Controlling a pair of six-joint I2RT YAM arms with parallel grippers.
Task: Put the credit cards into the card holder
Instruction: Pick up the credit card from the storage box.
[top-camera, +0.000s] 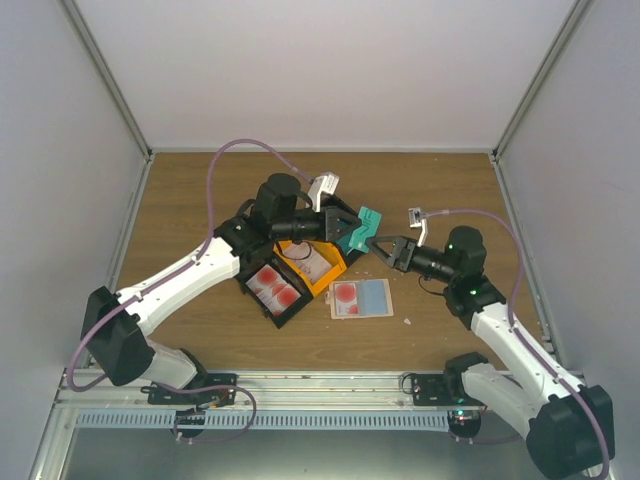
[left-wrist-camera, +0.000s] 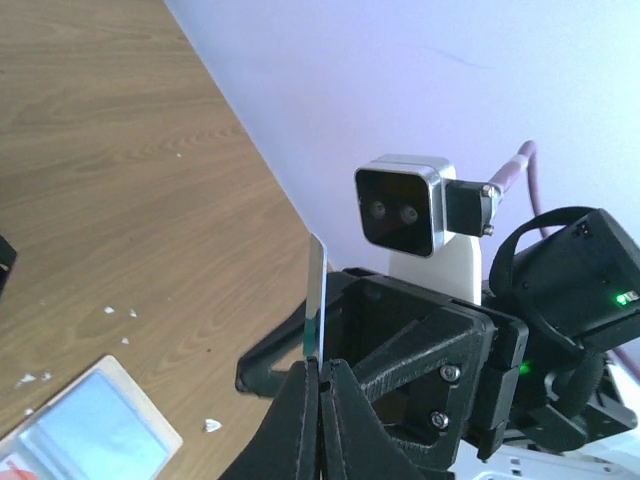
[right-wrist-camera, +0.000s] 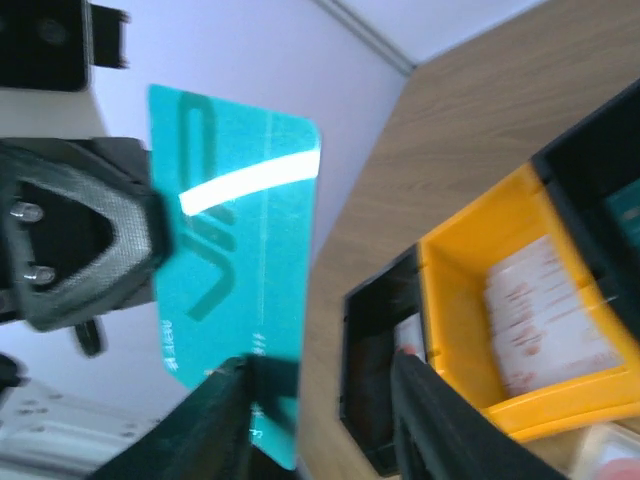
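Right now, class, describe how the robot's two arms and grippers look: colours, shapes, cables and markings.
The white-shelled left arm and right arm have black joint housings. A mauve cable loops along each. The black, angular two-finger left gripper and right gripper each carry a small silver-white camera. A green light glows on the right wrist.

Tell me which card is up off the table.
The teal-green card: the left gripper pinches it in the air. The other cards lie in the trays or on the card holder.
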